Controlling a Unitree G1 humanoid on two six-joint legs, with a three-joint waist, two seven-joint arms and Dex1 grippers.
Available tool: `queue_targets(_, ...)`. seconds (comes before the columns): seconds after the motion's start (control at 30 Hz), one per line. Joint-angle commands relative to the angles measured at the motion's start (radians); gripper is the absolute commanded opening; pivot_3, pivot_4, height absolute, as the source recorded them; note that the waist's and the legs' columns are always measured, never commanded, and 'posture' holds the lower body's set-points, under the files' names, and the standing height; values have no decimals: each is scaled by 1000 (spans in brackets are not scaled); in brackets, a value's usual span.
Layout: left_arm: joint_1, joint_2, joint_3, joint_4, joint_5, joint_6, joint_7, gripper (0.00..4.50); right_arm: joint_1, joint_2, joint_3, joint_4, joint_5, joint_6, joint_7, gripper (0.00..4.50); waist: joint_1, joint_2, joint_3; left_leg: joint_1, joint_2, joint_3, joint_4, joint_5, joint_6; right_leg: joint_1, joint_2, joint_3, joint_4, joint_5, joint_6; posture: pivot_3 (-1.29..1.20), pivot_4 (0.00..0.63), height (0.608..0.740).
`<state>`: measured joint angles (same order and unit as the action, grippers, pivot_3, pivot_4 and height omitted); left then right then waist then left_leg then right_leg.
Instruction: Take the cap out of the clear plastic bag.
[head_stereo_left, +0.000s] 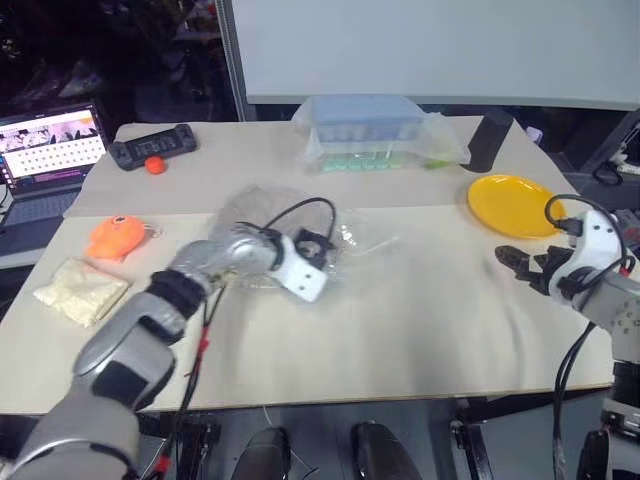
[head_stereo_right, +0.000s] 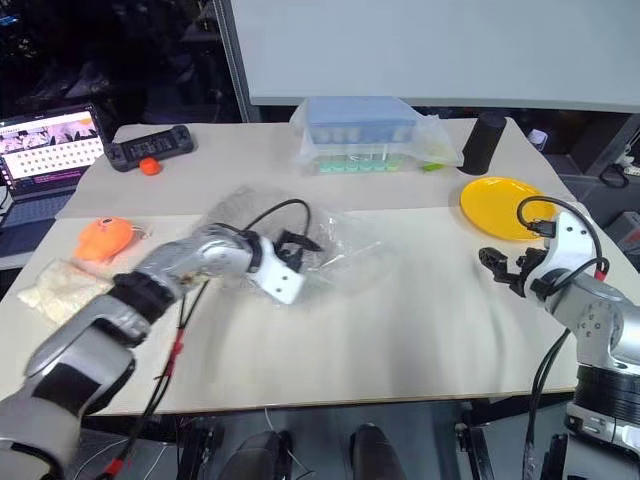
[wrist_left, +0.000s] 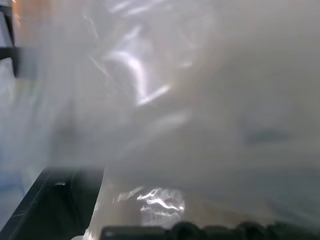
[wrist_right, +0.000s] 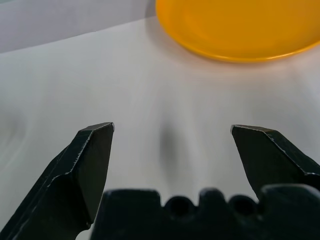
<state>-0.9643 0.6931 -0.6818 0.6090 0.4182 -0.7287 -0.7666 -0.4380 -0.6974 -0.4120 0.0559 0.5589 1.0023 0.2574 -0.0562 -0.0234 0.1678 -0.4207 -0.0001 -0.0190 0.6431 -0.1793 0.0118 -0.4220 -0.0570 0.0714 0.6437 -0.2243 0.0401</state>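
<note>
The clear plastic bag (head_stereo_left: 290, 225) lies crumpled at the middle of the table, shiny and wrinkled. A dull grey-tan mound under its left part looks like the cap (head_stereo_left: 250, 212), blurred by the plastic. My left gripper (head_stereo_left: 318, 244) is pushed into the bag's near side, pointing down and to the right. In the left wrist view one black finger (wrist_left: 45, 200) stands far out to the side and plastic film (wrist_left: 160, 125) hangs over the rest. My right gripper (wrist_right: 172, 130) hovers open over bare table near the yellow plate (wrist_right: 235, 30), holding nothing.
A blue-lidded box in clear wrap (head_stereo_left: 365, 130) and a black cylinder (head_stereo_left: 487, 140) stand at the back. An orange object (head_stereo_left: 118, 237) and a small bag of white grains (head_stereo_left: 80, 290) lie at the left. A black controller (head_stereo_left: 150, 145) and a laptop (head_stereo_left: 50, 150) are at the far left.
</note>
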Motion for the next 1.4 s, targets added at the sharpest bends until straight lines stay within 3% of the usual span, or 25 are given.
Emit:
queue_targets(0.03, 33, 130, 36, 2, -50, -162, -113, 4420, -46, 2, 19, 22, -24, -47, 26, 4500, -4, 0, 0, 0, 0, 0, 0, 0, 0, 0, 0, 0, 0, 0, 0, 0, 150, 740)
queue_targets(0.27, 26, 243, 79, 69, -224, -401, -242, 4420, -99, 23, 69, 87, -59, -75, 60, 4500, 6, 0, 0, -1, 0, 0, 0, 0, 0, -1, -1, -1, -1, 0, 0, 0, 150, 740)
queue_targets(0.4, -14, 246, 130, 156, -245, -383, -268, 4420, -120, 31, 83, 106, -72, -81, 76, 4500, 12, 0, 0, -2, 0, 0, 0, 0, 0, -1, -1, -2, 0, 0, 0, 0, 150, 740)
queue_targets(0.5, -34, 157, 262, 133, -414, -19, -271, 4420, -120, 38, 83, 101, -76, -77, 79, 4500, 19, 0, 0, -2, -1, 0, 1, 0, 0, -1, -1, -3, 0, 0, 0, 0, 150, 740)
queue_targets(0.6, -34, 84, 375, -76, -601, 459, -268, 4420, -117, 41, 82, 92, -76, -68, 82, 4500, 25, -1, 0, -5, -1, -2, 5, 0, 0, -1, -1, -5, 1, -1, 3, 0, 150, 740)
queue_targets(0.73, 14, 69, 456, -446, -810, 1027, -236, 4420, -111, 42, 76, 86, -77, -60, 86, 4500, 9, -1, 1, -7, -1, -4, 5, -1, 2, -2, -1, -5, 0, -1, 3, 0, 150, 740)
queue_targets(0.87, 87, 105, 482, -751, -947, 1380, -217, 4420, -98, 50, 71, 78, -77, -54, 85, 4500, -9, -1, 1, -5, -1, -4, 4, -2, 3, -2, -1, -3, 2, -1, 3, 0, 150, 740)
queue_targets(0.97, 171, 187, 463, -955, -1026, 1509, -294, 4420, -88, 60, 71, 68, -76, -47, 81, 4500, -18, -1, 1, -1, 0, -3, 3, -2, 3, -1, 0, -2, 3, -2, 3, 0, 150, 740)
queue_targets(1.07, 269, 274, 421, -1105, -993, 1516, -340, 4420, -84, 70, 73, 60, -77, -44, 77, 4500, -18, -1, 1, 0, 1, -3, 3, -2, 3, 0, 2, -1, 3, -3, 4, 0, 150, 740)
queue_targets(1.2, 312, 314, 402, -1153, -915, 1486, -333, 4420, -82, 77, 70, 55, -78, -37, 75, 4500, -7, -1, 1, 1, 1, -2, 2, -1, 3, 1, 2, -1, 3, -4, 5, 0, 150, 740)
queue_targets(1.4, 394, 385, 341, -1166, -644, 1287, -297, 4420, -84, 78, 69, 55, -81, -34, 77, 4500, 7, -1, 1, 1, 1, -1, 1, -1, 2, 0, 2, -1, 1, -3, 2, 0, 150, 740)
